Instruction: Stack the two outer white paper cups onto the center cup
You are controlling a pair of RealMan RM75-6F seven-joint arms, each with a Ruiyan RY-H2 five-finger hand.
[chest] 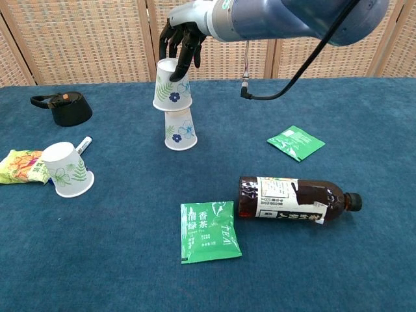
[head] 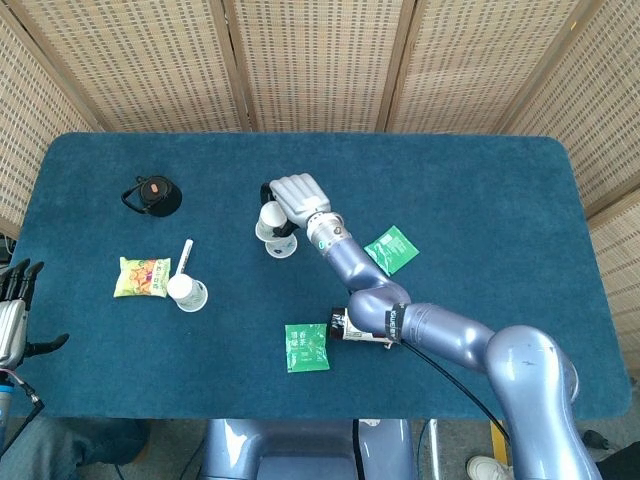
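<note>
Head view: the right hand [head: 295,195] grips an inverted white paper cup with blue flowers [head: 270,215] by its base; the centre white paper cup [head: 279,245] sits just below its fingers. The left hand [head: 12,305] seems spread, holding nothing.

Chest view: the held cup [chest: 171,84], light and crushable, likely wants a gentle hold; the outer leaf-printed paper cup [chest: 65,169] stands far left.

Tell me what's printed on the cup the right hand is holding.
Green leaves and a dark blue flower on the white held cup, clearest in the chest view.

Three white floral paper cups, all inverted — center cup [chest: 180,130] on desk; right cup [chest: 171,84] held just above it; left cup [chest: 65,169] also on desk, well apart.
</note>
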